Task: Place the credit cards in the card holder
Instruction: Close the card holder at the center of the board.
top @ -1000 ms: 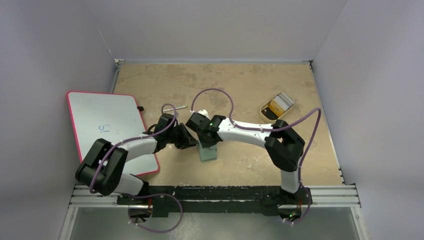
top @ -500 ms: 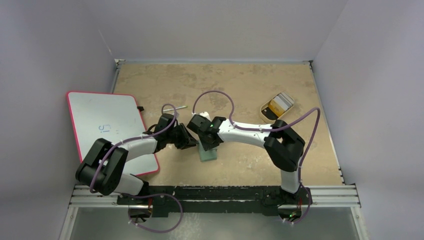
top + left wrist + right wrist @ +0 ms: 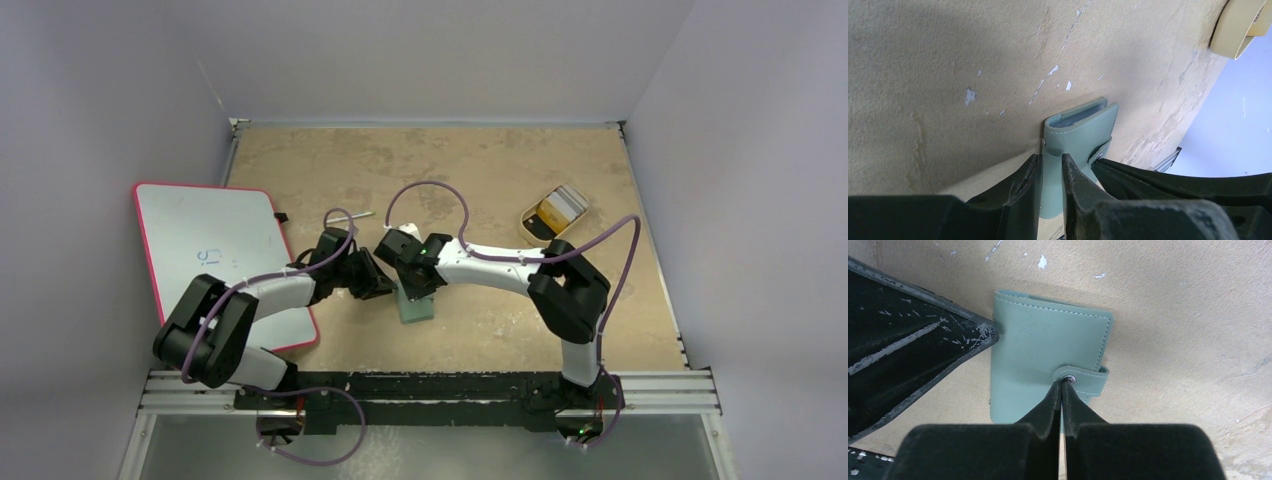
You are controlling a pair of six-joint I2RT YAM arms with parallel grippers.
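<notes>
The black fingers [image 3: 1023, 182] of your left gripper [image 3: 1051, 165] are standing narrow, clamping one edge of the small flat grey-green folding card holder [image 3: 1080, 132] between them. The black fingers [image 3: 1045, 407] of your right gripper [image 3: 1062, 384] are pressing fully together. Their tips are touching the card holder's snap tab [image 3: 1083, 376]; whether they are pinching any of that tab, you cannot tell.

In the top view, the worn tan tabletop [image 3: 480, 170] is filling the middle of the frame. A white rectangular whiteboard [image 3: 205, 245] with a pink-red border is lying at the left of centre, hanging partly over the tabletop's left edge. A tan rounded tray [image 3: 528, 214] is sitting in the right part of the frame, well apart from both grippers. The card holder is lying closed on the tabletop just below the centre of the frame, where your two arms are meeting: the left gripper is coming at it from the left, the right gripper from above and to the right. The thin rectangular plastic credit cards [image 3: 562, 202], yellow-orange, white-grey and black, are lying inside the tray.
</notes>
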